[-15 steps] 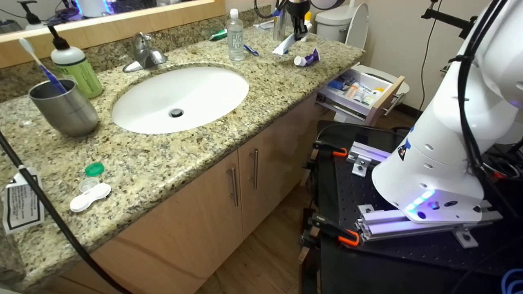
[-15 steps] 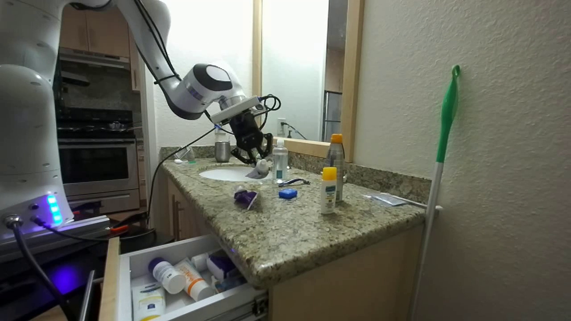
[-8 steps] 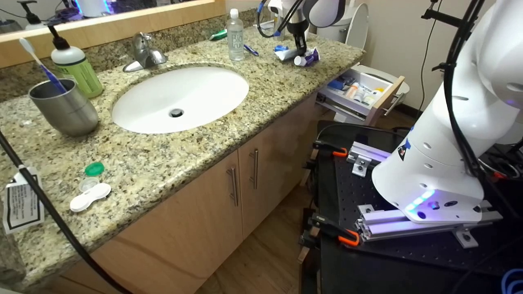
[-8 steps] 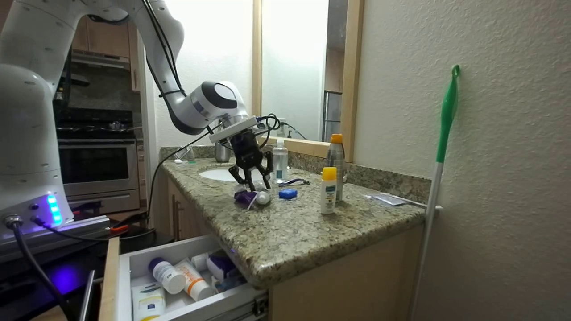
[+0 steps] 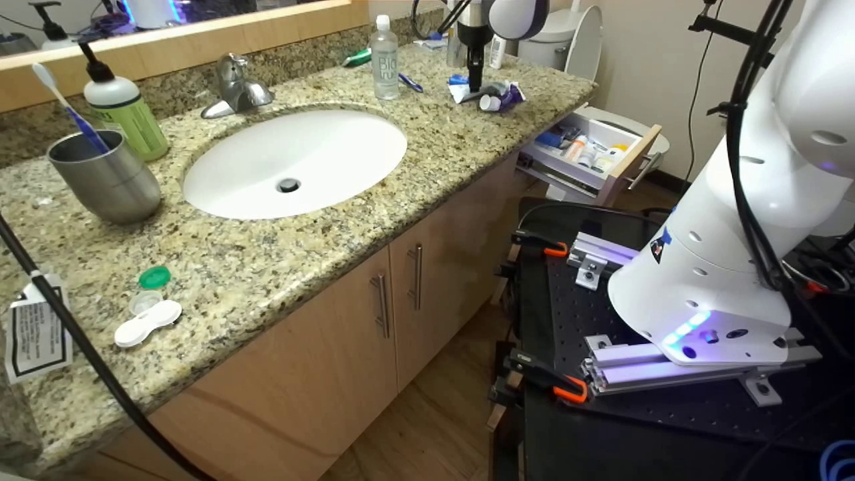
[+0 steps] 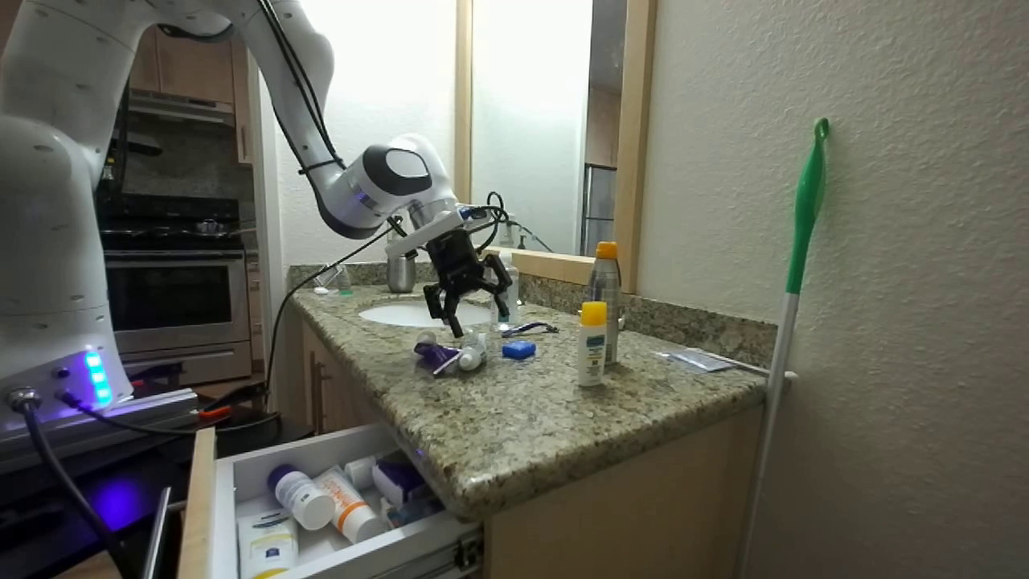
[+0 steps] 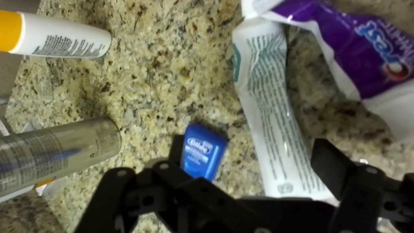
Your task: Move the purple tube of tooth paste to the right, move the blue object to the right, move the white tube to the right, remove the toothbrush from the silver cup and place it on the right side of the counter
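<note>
My gripper (image 7: 252, 158) stands open just above the white tube (image 7: 271, 103), one finger on each side of it and nothing gripped. In an exterior view the gripper (image 6: 479, 320) hovers a little over the counter (image 6: 514, 418). The white tube lies flat, its cap end against the purple tube of tooth paste (image 7: 355, 55). The blue object (image 7: 203, 153), a small floss box, rests beyond the left finger, partly covered by it; it also shows in an exterior view (image 6: 518, 350). At the far end, the toothbrush (image 5: 87, 127) leans in the silver cup (image 5: 107, 177).
A yellow-capped white bottle (image 6: 592, 344) and a grey spray can (image 6: 604, 289) stand near the blue object. A clear bottle (image 5: 385, 63) and a blue razor (image 5: 410, 82) are by the sink (image 5: 294, 153). Below the counter edge, a filled drawer (image 6: 201, 498) is pulled out.
A second ago the white tube hung in my shut gripper. It came down beside the purple tube, the jaws opened, and the gripper has lifted slightly. The purple tube has shifted a little.
</note>
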Available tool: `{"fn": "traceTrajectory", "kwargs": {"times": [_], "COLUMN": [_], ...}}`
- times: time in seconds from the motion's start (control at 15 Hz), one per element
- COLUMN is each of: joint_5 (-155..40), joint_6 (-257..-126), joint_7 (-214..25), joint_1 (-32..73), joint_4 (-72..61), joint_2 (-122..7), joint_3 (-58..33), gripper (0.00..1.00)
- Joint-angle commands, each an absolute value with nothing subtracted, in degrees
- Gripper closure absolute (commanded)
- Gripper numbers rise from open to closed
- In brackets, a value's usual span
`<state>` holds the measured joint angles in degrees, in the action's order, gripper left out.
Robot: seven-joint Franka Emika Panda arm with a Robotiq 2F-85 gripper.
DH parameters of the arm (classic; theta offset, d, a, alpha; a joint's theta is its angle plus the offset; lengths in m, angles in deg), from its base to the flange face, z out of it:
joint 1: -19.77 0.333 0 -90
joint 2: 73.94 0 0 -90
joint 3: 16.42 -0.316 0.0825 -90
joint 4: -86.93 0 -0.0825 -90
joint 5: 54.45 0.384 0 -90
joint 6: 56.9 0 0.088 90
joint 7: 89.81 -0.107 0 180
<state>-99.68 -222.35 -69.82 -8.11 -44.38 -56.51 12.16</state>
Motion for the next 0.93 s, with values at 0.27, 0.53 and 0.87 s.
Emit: {"fn": "traceTrajectory", "kwargs": {"times": [0.27, 0.53, 0.87], "joint_5": [-63.04, -48.76, -35.34], "joint_6": [-215.21, -205.84, -202.78], "joint_7": [-38.98, -31.95, -37.38], "joint_1": [-12.46, 3.48, 22.59], "joint_4": [-60.61, -63.99, -62.84], "joint_2": [-81.79, -95.22, -101.93], "joint_3": [-4.97, -0.78, -1.96], "gripper": [0.00, 0.00, 0.00]}}
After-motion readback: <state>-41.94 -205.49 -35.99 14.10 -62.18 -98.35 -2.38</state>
